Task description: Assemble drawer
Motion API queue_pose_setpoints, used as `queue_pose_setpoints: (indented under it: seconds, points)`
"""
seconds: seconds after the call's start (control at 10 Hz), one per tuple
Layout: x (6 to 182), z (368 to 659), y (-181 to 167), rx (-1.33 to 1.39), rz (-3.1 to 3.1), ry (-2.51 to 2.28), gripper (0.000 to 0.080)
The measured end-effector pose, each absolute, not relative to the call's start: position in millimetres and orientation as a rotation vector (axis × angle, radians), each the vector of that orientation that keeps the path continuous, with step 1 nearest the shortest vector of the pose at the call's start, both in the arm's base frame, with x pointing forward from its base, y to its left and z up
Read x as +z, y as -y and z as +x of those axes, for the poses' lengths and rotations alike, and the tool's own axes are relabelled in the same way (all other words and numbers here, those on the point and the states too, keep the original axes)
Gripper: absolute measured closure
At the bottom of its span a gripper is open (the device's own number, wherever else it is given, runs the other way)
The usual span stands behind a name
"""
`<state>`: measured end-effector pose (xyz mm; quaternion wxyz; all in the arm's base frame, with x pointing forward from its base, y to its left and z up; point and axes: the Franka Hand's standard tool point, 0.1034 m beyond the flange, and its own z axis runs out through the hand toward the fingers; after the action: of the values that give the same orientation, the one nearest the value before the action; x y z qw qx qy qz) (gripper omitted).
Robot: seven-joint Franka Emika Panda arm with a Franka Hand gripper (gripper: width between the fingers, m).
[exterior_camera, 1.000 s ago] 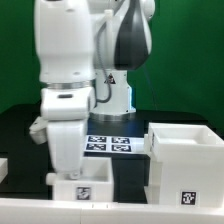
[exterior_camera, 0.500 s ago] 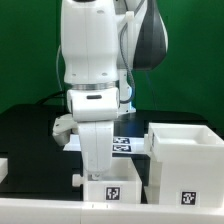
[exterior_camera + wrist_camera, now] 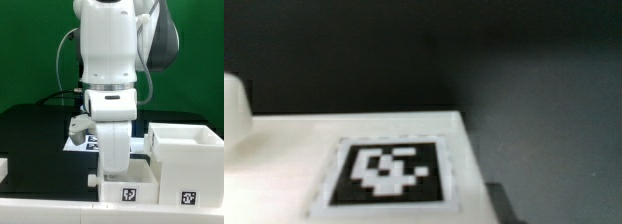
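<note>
My gripper (image 3: 118,170) reaches straight down and is shut on the wall of a small white drawer tray (image 3: 128,190), which has a black-and-white tag on its front. The tray sits low at the table, just to the exterior view's left of the large white cube-like housing (image 3: 186,160) and close beside it. The fingertips are hidden by the tray. In the wrist view the tray's white surface with its tag (image 3: 388,170) fills the lower part, and a white finger (image 3: 505,206) shows at its edge.
The marker board (image 3: 92,141) lies behind the arm, mostly hidden. Another white part (image 3: 4,166) sits at the exterior view's left edge. A white ledge (image 3: 50,211) runs along the front. The table surface is black.
The arm has moved toward the exterior view's right, carrying the small tray with it, from left of centre to right beside the housing.
</note>
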<state>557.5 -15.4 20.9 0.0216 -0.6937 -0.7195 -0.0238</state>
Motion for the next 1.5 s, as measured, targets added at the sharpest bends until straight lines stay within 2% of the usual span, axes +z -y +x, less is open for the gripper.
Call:
queue_pose_setpoints:
  seconds: [0.5,0.9,1.5]
  points:
    - [19.8,557.1,10.1,-0.072,-2.168,2.209,0.0760]
    - [11.9,553.8,10.0,-0.063,-2.168,2.197,0.0760]
    - [15.1,558.4,9.8,-0.061,-2.192,2.189,0.0760]
